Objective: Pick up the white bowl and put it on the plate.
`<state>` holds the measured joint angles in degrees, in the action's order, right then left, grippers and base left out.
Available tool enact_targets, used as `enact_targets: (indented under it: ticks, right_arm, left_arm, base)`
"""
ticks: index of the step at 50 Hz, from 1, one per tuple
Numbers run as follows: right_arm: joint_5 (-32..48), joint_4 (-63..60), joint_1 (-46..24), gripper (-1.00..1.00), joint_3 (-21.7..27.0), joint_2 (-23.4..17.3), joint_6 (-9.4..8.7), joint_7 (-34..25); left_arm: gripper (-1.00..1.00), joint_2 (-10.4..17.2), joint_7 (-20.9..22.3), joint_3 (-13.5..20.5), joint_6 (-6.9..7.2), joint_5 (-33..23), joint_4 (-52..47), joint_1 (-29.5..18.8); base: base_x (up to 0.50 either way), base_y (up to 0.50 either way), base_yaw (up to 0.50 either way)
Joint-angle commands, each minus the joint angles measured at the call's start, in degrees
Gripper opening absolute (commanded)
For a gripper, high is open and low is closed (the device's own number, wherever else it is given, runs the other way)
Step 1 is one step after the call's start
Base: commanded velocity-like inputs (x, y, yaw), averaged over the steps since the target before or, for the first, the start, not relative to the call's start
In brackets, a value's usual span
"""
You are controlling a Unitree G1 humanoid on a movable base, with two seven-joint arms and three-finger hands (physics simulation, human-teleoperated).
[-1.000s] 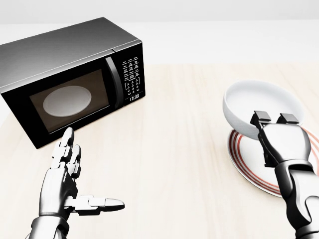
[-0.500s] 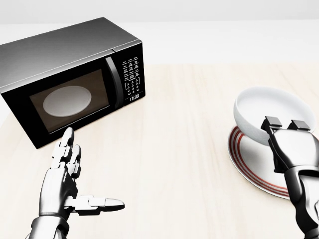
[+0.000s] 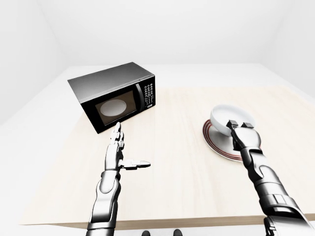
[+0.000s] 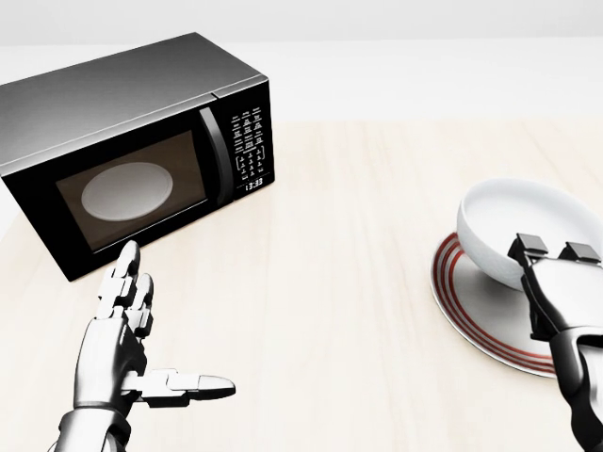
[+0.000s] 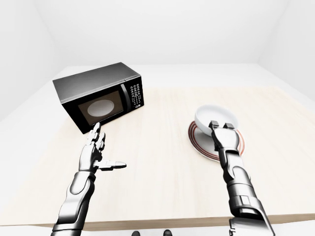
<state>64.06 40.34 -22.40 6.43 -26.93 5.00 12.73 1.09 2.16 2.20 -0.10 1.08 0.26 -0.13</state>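
The white bowl (image 4: 524,218) is tilted, hanging just over the upper part of the white plate (image 4: 479,313) with red rings, at the right of the head view. My right hand (image 4: 555,252) is shut on the bowl's near rim, two fingertips (image 4: 529,246) hooked over the edge; the thumb is hidden beneath. My left hand (image 4: 141,330) is held open and upright at the lower left, holding nothing, far from both bowl and plate.
A black microwave (image 4: 122,151) with its door shut stands at the upper left on the pale wooden table (image 4: 349,273). The table's near edge (image 3: 197,222) runs across the bottom of the left-eye view.
My right hand has carried the bowl to the right and a little lower, further over the plate. The left hand and the microwave have not moved.
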Motion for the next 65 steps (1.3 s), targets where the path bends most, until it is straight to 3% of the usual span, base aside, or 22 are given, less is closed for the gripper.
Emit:
enact_targets:
  ticks: [1, 58, 60, 62, 65]
  right_arm:
    - [-2.14, 1.38, -0.22, -1.00, 0.69, -0.76, 0.00, 2.46]
    - [-3.50, 7.65, 0.47, -1.00, -0.57, -1.18, 0.00, 6.60]
    - [-3.52, 7.85, 0.39, -0.57, -0.62, -1.23, 0.00, 6.72]
    - [-3.59, 8.10, 0.40, 1.00, -0.66, -1.27, 0.00, 6.85]
    - [-3.78, 8.17, 0.40, 1.00, -0.63, -1.31, 0.00, 6.82]
  left_arm:
    - [1.00, 0.00, 0.00, 0.00, 0.00, 0.00, 0.00, 0.00]
    - [1.00, 0.00, 0.00, 0.00, 0.00, 0.00, 0.00, 0.00]
    - [1.00, 0.00, 0.00, 0.00, 0.00, 0.00, 0.00, 0.00]
    - [1.00, 0.00, 0.00, 0.00, 0.00, 0.00, 0.00, 0.00]
    - [1.00, 0.00, 0.00, 0.00, 0.00, 0.00, 0.00, 0.00]
  base:
    - [0.00, 0.00, 0.00]
    - [0.00, 0.00, 0.00]
    - [0.00, 0.00, 0.00]
    - [0.00, 0.00, 0.00]
    - [0.00, 0.00, 0.00]
